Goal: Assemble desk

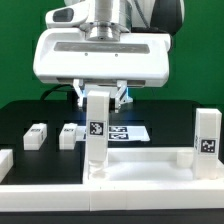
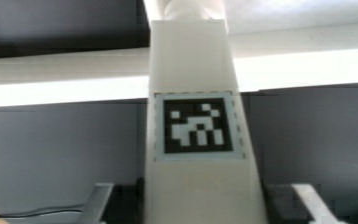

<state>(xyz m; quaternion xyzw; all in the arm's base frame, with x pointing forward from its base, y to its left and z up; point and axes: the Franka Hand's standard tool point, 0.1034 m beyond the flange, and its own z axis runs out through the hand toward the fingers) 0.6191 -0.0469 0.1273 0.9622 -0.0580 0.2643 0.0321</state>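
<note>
My gripper (image 1: 100,97) is shut on the top of a white square leg post (image 1: 96,132), which it holds upright with its tag facing forward. The post's foot rests at the left end of the white desk slab (image 1: 145,163). In the wrist view the same post (image 2: 197,60) runs down the middle with its tag (image 2: 197,125), and a finger (image 2: 105,203) shows on either side. A second leg post (image 1: 207,141) stands upright at the slab's right end. Two more leg posts (image 1: 37,135) (image 1: 68,133) lie on the black table at the exterior view's left.
The marker board (image 1: 128,132) lies flat on the table behind the held post. A long low white rail (image 1: 110,203) runs along the front, and another rail piece (image 1: 5,160) sits at the exterior view's left edge.
</note>
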